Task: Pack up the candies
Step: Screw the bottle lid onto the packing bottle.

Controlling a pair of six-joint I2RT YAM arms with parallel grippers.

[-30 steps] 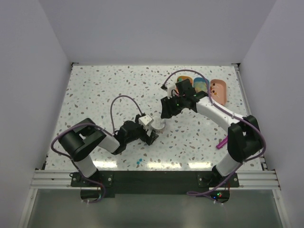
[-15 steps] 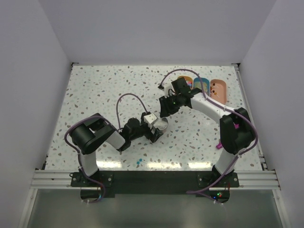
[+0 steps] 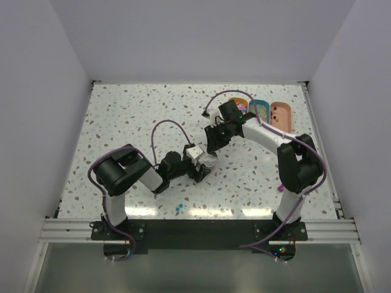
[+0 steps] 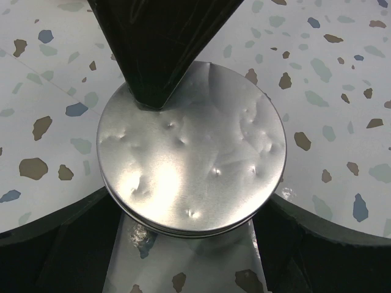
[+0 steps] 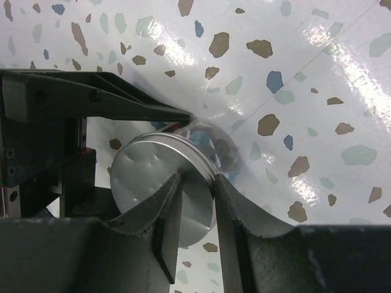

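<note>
Right fingers [image 5: 168, 226] pinch the rim of the metal lid [image 4: 195, 152] atop the clear jar [image 5: 219, 149]; left fingers [image 4: 49, 241] stand wide beside it (contact hidden). The candies [image 3: 278, 112] lie in the far-right peach tray [image 3: 288, 120]

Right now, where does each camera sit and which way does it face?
Top external: above and behind the arms, looking down on the table; left arm and right arm show whole.
Left wrist: rides that arm, looks down on the lid; left pincer fingers at bottom corners.
Right wrist: rides its arm, faces the lid's edge between right pincer fingers.
All three share the lid.
</note>
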